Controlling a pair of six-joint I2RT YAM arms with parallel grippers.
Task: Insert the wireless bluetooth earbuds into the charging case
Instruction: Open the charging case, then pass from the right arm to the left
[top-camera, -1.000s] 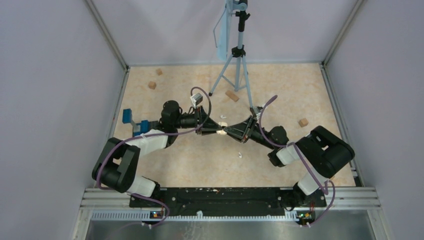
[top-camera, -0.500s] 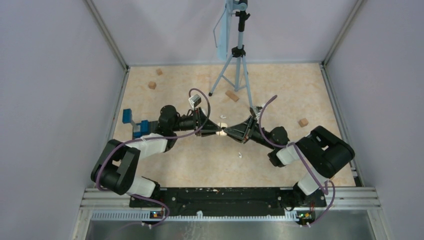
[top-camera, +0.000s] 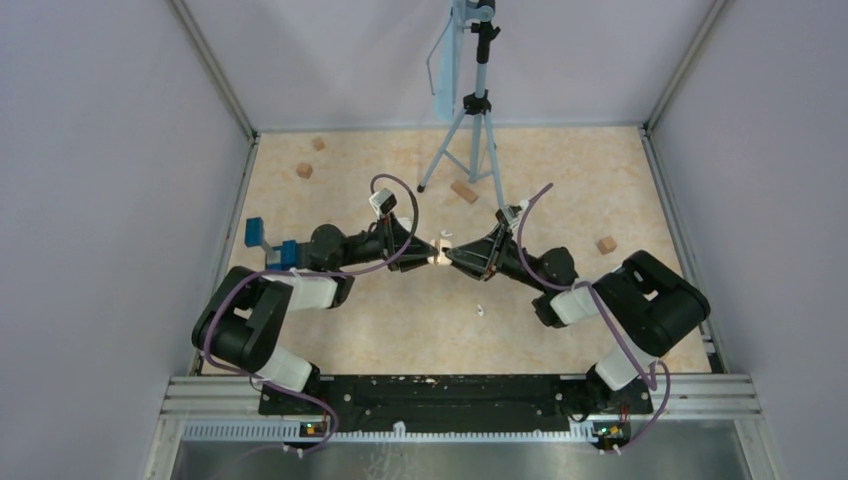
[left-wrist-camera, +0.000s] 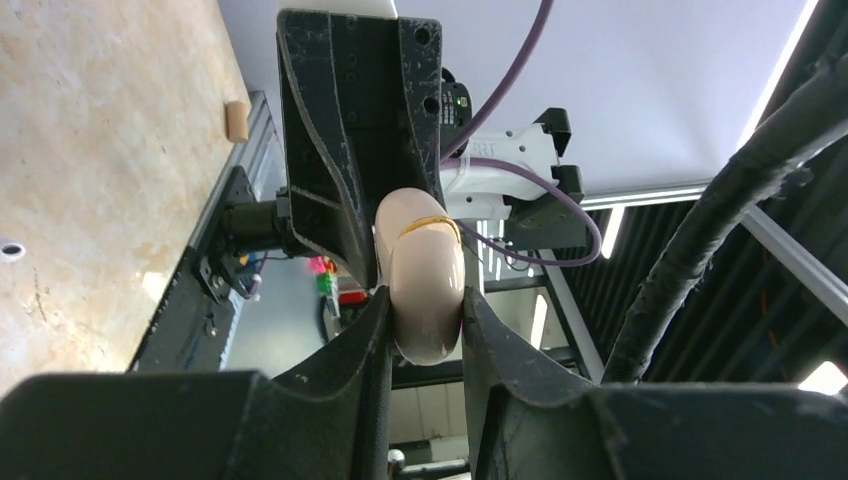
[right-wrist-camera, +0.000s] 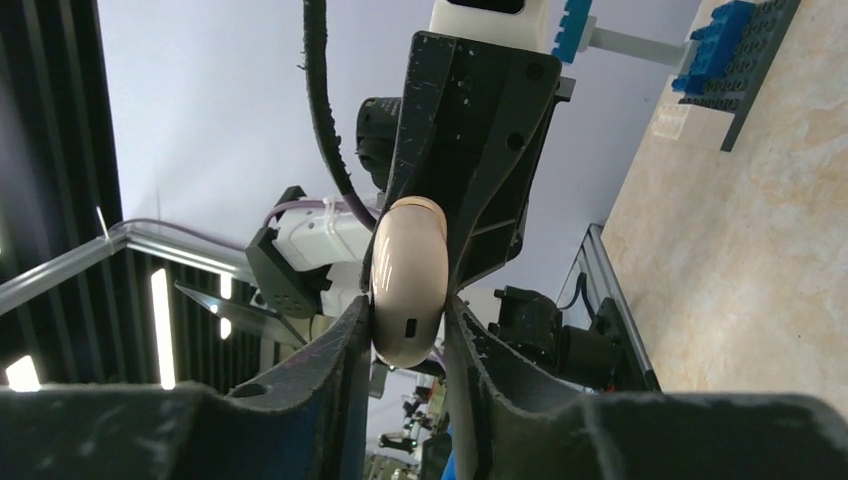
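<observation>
Beige charging case (left-wrist-camera: 425, 275) pinched between left pincer (left-wrist-camera: 424, 318) and right pincer (right-wrist-camera: 406, 330); tripod (top-camera: 479, 105) behind, white earbuds (top-camera: 479, 310) lying nearby.

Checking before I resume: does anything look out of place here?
Two white earbuds lie loose on the table, apart from the charging case, which the left gripper and right gripper both clamp.

No text reads clearly — just faint dark lettering on the white arm housing (left-wrist-camera: 497, 160) beyond the left hand (left-wrist-camera: 422, 303), too blurred.
</observation>
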